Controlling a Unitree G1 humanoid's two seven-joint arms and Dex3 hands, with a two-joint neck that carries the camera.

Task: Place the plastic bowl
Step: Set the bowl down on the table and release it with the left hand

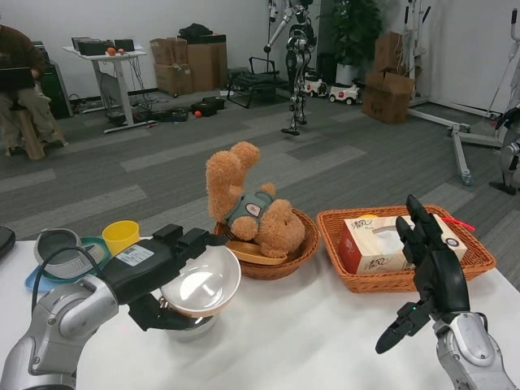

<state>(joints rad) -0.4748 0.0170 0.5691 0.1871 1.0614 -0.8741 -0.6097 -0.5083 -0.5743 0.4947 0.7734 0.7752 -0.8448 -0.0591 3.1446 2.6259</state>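
Observation:
My left hand (166, 276) grips a plastic bowl (201, 283), white inside with a tan rim, tilted toward me a little above the white table (309, 349). The bowl hangs just left of the round wicker basket (284, 258) that holds a brown teddy bear (248, 215) and an orange dish. My right hand (426, 272) hovers at the right with its fingers spread and nothing in them, in front of the rectangular wicker basket (479, 264).
A tissue box (374, 244) lies in the rectangular basket. At the far left stand a yellow cup (122, 236), a grey bowl (61, 248) and a blue plate (36, 280). A person sits at the room's far left. A humanoid robot stands beyond.

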